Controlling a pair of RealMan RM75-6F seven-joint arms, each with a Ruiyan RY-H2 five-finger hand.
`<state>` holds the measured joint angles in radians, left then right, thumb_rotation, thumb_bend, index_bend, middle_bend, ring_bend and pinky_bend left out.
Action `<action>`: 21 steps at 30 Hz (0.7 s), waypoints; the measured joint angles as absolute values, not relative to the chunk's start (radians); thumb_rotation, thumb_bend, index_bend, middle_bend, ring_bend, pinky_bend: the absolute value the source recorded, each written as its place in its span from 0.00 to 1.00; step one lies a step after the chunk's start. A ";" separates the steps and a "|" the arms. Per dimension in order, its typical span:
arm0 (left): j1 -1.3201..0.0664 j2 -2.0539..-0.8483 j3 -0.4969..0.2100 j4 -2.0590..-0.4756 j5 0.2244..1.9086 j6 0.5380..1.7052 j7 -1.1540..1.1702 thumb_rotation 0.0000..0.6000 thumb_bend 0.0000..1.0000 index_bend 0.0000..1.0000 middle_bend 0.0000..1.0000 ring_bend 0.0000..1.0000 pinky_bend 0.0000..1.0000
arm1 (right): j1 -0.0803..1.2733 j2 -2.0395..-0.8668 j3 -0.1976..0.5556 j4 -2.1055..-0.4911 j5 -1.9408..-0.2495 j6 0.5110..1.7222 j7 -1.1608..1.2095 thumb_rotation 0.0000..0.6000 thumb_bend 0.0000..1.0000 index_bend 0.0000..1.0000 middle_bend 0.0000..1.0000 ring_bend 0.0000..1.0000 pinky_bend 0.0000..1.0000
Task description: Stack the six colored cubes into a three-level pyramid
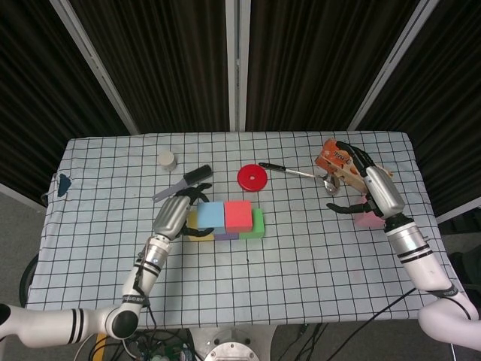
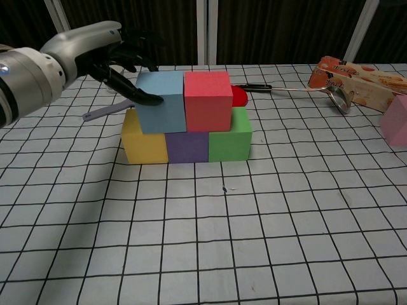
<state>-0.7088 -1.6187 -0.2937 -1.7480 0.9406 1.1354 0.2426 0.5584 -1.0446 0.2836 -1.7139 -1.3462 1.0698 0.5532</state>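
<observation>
1. Blue cube (image 2: 160,100) sits on the second level, just right of the left hand (image 2: 109,54), flush against the red cube (image 2: 207,100) on its right side. Both rest on the base row: yellow cube (image 2: 143,143) under the hand, purple cube (image 2: 187,146), green cube (image 2: 230,141).
2. Left hand grips the blue cube: a thumb-side finger lies on its front face and the other fingers reach over behind, though that rear contact is hidden.
3. Pink cube (image 1: 367,219) lies on the table right under the right hand (image 1: 368,188). Fingers are spread above it; they don't touch or hold it.
4. Step in hand, as I judge: seating the blue cube, second level nearly done.
5. Next move likely calls for letting go of the blue cube without nudging it, then grasping the pink cube and setting it centred over the blue/red seam.
</observation>
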 measured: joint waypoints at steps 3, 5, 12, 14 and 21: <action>-0.713 -1.621 -0.295 -1.744 0.940 1.135 0.249 1.00 0.26 0.16 0.52 0.18 0.18 | 0.558 -1.045 0.283 -1.712 -1.346 1.069 0.555 1.00 0.00 0.00 0.07 0.00 0.00; -0.714 -1.623 -0.297 -1.742 0.939 1.136 0.249 1.00 0.26 0.16 0.52 0.18 0.18 | 0.557 -1.045 0.283 -1.711 -1.346 1.069 0.556 1.00 0.00 0.00 0.07 0.00 0.00; -0.717 -1.625 -0.294 -1.742 0.938 1.141 0.260 1.00 0.26 0.16 0.52 0.18 0.18 | 0.553 -1.047 0.277 -1.701 -1.344 1.067 0.560 1.00 0.00 0.00 0.07 0.00 0.00; -0.717 -1.626 -0.294 -1.742 0.936 1.140 0.259 1.00 0.26 0.16 0.52 0.18 0.18 | 0.552 -1.049 0.275 -1.697 -1.344 1.064 0.563 1.00 0.00 0.00 0.07 0.00 0.00; -0.719 -1.626 -0.295 -1.741 0.932 1.137 0.258 1.00 0.26 0.16 0.52 0.18 0.18 | 0.551 -1.051 0.272 -1.694 -1.349 1.062 0.567 1.00 0.00 0.00 0.07 0.00 0.00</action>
